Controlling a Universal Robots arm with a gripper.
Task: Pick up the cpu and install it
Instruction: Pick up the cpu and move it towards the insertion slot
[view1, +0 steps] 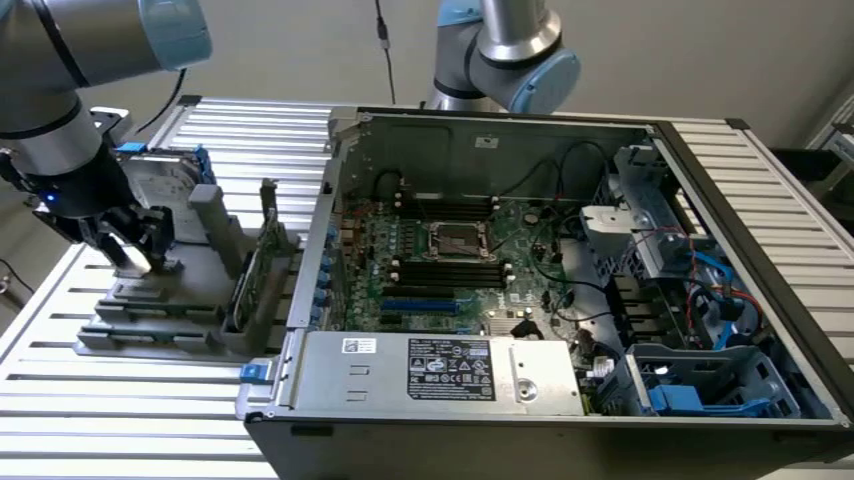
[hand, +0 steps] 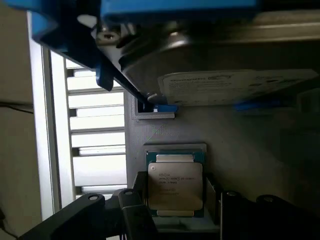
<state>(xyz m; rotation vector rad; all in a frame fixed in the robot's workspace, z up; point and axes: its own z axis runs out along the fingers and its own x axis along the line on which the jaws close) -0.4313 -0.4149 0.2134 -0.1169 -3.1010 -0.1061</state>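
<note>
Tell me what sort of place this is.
Probably a robotics lab bench for computer assembly. An open computer case with its motherboard exposed lies on a slatted metal table, a grey parts fixture beside it holds a hard drive, and a robot arm's claw holding a cpu hangs at that fixture.

Hard drive (hand: 235, 85) cut off at frame edge; cpu (hand: 175, 185) print unreadable.
</note>
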